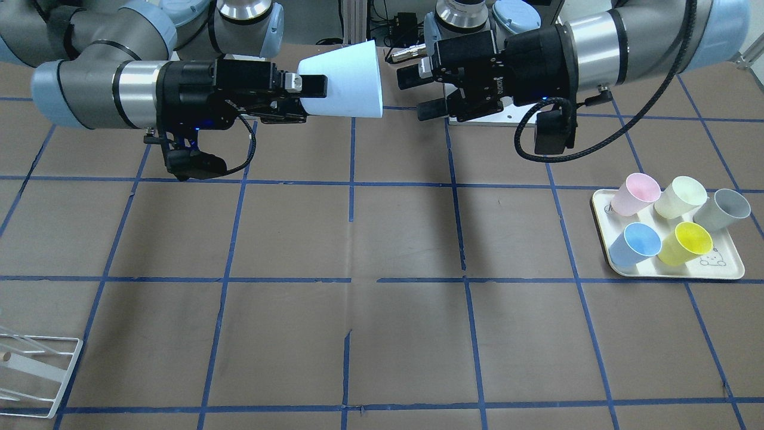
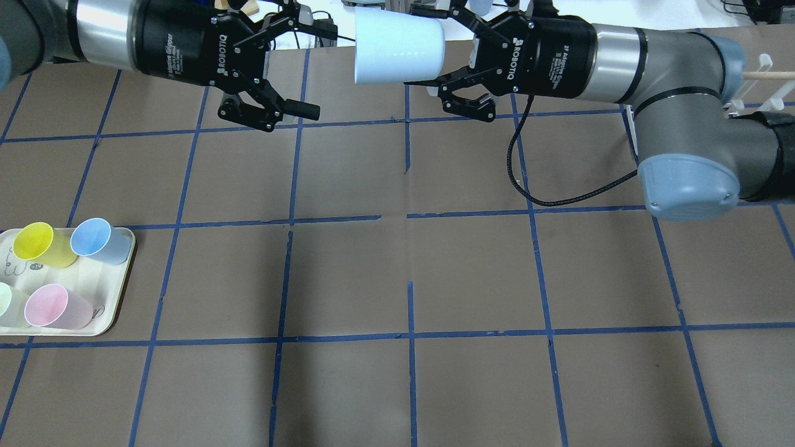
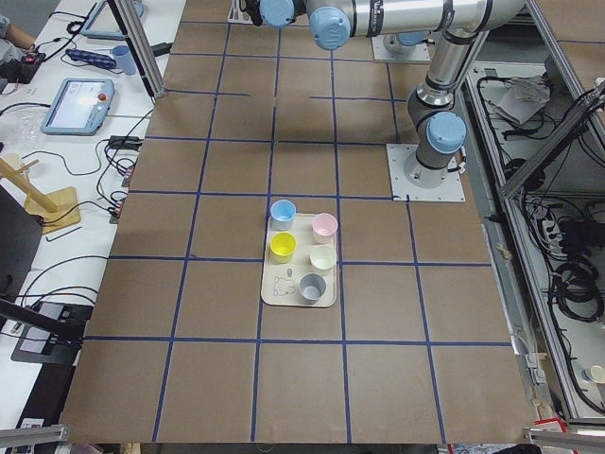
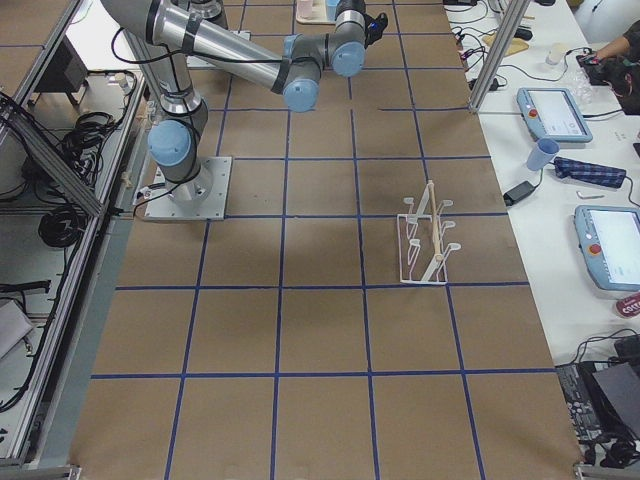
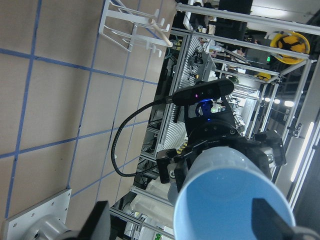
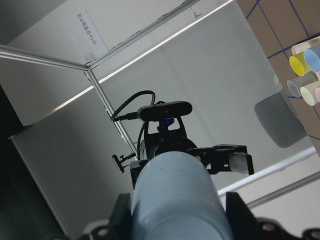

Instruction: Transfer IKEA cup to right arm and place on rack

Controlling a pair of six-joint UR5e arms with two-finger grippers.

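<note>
At right gripper [image 1: 305, 98]: clamped on narrow end of IKEA cup [image 1: 352, 80], cup horizontal, up off the table [image 1: 388, 239]
Left gripper [image 1: 422, 91]: jaws apart, just beside the cup's wide rim, not touching
Rack [image 1: 36, 370]: on table, well apart from both grippers, right-gripper side
</note>
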